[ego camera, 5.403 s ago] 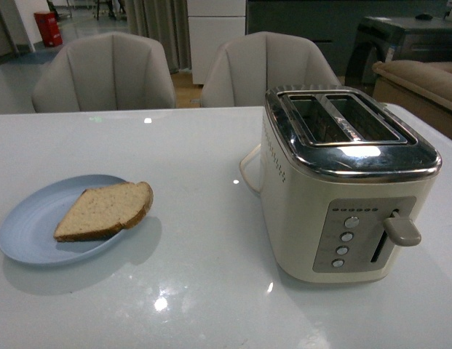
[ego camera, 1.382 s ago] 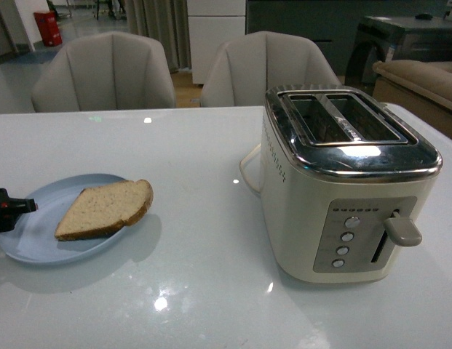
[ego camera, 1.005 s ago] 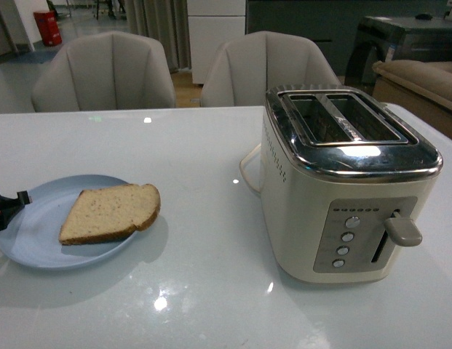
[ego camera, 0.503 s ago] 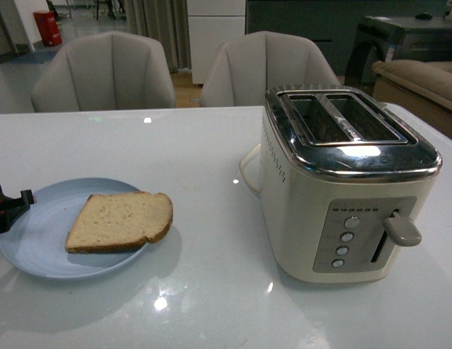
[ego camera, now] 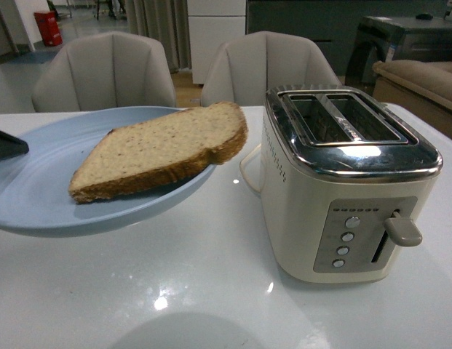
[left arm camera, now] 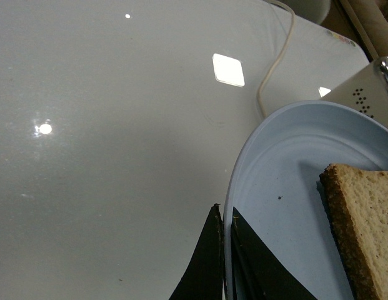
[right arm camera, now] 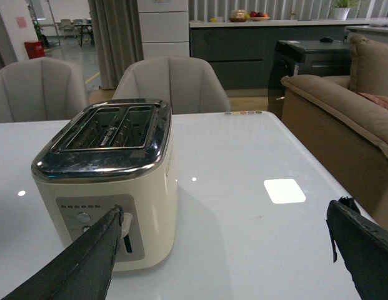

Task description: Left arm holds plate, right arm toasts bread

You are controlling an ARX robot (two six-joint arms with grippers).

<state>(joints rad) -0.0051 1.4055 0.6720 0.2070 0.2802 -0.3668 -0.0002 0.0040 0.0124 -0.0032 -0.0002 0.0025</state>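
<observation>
over the table: plate and bread held up by the left gripper

above the white table (ego camera: 211, 283), the plate (ego camera: 36, 207) hung in the air, clear of the surface, with a soft shadow (ego camera: 189, 333) on the tabletop below it. left gripper (left arm camera: 225, 215) was clamped on the plate's rim, one black finger on either side of the edge, as the left wrist view showed. bread (ego camera: 160, 149) lay flat on the plate, its rounded end reaching past the rim toward the toaster (ego camera: 306, 211), near it but apart from it. the toaster's two slots (ego camera: 342, 120) faced up, and the lever (ego camera: 402, 231) on its front sat at the top of its track. a pale cord (left arm camera: 272, 69) ran across the table beside the toaster. right gripper (right arm camera: 225, 209) hovered on the lever side of the toaster, high over the table, with its fingers spread wide apart. two grey chairs (ego camera: 102, 73) stood at the far side of the table.
</observation>
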